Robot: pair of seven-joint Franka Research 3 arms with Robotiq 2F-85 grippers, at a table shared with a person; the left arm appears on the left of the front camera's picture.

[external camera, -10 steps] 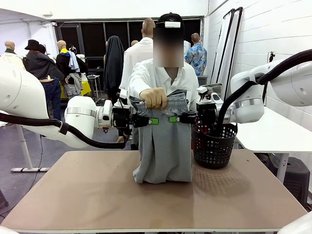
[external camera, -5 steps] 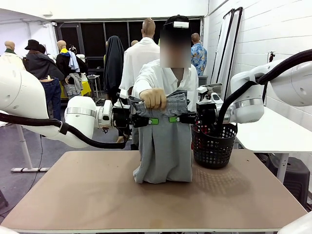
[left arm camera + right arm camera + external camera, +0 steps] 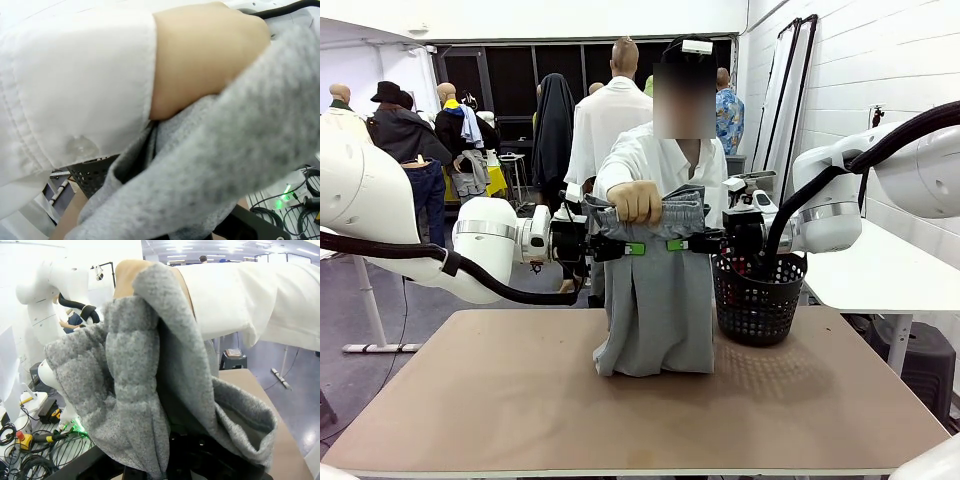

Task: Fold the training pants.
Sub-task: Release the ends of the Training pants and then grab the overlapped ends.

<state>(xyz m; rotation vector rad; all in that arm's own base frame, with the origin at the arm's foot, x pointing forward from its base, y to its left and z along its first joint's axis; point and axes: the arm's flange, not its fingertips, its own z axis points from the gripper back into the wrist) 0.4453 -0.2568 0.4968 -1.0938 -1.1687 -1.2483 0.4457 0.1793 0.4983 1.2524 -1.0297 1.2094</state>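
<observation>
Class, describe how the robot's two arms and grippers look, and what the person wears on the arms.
The left arm and right arm are rounded white shells with silver joint rings; a thick black cable runs along each. The left gripper and right gripper are black with green pads. The person wears white shirt sleeves.

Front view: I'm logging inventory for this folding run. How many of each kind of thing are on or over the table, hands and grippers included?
training pants: 1
black basket: 1
grippers: 2 (left gripper, right gripper)
person's hand: 1
Total: 5
</observation>
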